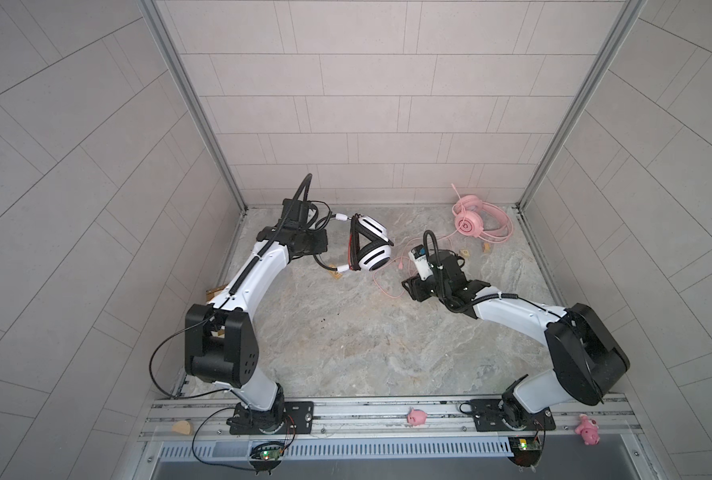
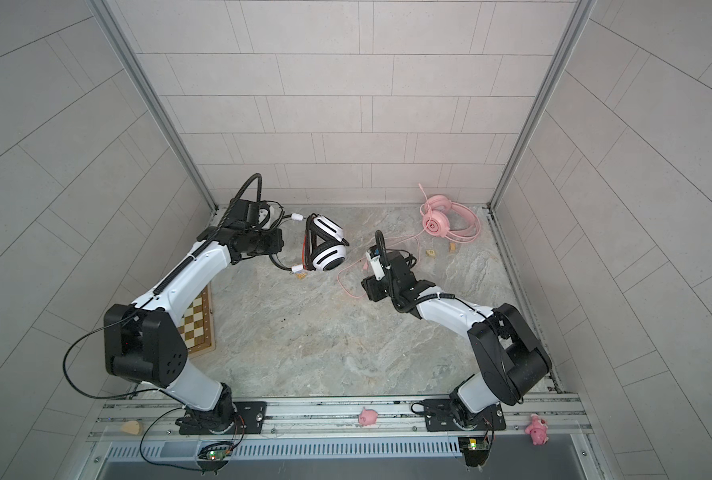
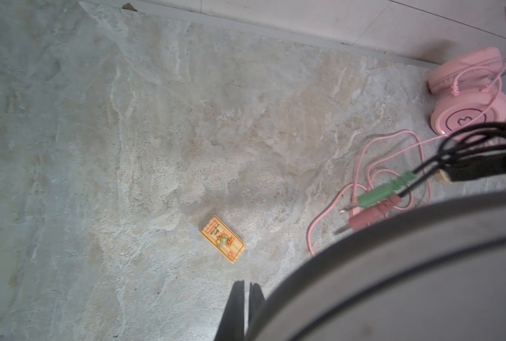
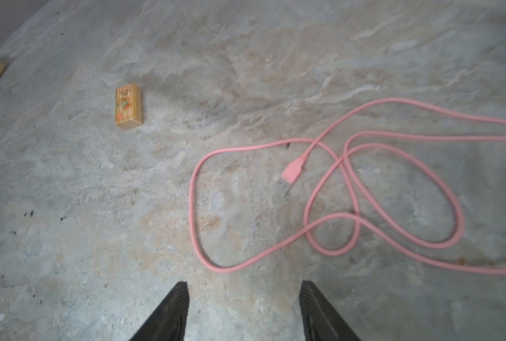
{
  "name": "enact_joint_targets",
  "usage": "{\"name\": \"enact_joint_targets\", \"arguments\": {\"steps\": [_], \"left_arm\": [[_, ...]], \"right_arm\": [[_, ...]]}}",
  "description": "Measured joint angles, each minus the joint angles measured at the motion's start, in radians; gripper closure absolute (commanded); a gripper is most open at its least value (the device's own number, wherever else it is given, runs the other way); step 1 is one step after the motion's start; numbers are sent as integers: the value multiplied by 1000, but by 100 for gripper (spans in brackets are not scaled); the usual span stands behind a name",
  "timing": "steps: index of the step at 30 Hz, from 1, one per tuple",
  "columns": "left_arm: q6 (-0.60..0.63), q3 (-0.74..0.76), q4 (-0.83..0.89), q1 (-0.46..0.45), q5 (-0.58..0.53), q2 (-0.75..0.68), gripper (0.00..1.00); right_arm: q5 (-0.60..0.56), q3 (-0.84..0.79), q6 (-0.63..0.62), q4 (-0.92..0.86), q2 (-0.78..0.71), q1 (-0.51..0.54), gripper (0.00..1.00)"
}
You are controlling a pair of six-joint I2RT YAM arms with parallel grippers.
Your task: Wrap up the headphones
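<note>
Right wrist view: the right gripper (image 4: 243,283) hangs above the table (image 4: 68,236) with its jaws parted to a moderate width and nothing between them. The pink cable (image 4: 191,195) lies slack in overlapping loops ahead of the jaws, near but not touching. Its USB plug (image 4: 292,172) rests among the loops with the metal end turned back toward the jaws. In both top views the loops lie just left of the right gripper. From there the cable runs far and right to the pink headset (image 1: 468,220), which lies in the far right corner, well apart from both arms. The cable's long axis is therefore a diagonal, near-left to far-right. The right arm is the nearer one. The white headset (image 1: 370,249) sits far and left of centre, at the left gripper (image 3: 246,285), with its band toward that arm and its ear cups toward the right. The left jaws are closed together, apparently on the band, which crosses the left wrist view close to the lens; the contact point itself is hidden. Judgement: the next pick suits the right arm, on the plug end or the nearest loop, with the jaws set across the strand. A small wooden block (image 4: 128,107) lies apart from the loops.
</note>
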State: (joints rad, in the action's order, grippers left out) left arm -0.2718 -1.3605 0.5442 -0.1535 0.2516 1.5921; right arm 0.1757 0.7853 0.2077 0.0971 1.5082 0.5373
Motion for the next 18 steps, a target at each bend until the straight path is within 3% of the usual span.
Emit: {"name": "enact_joint_targets", "arguments": {"steps": [11, 18], "left_arm": [[-79, 9, -12, 88, -94, 24, 100], [-147, -24, 17, 193, -123, 166, 100]], "right_arm": [[-60, -27, 14, 80, 10, 40, 39], [-80, -39, 14, 101, -16, 40, 38]]}}
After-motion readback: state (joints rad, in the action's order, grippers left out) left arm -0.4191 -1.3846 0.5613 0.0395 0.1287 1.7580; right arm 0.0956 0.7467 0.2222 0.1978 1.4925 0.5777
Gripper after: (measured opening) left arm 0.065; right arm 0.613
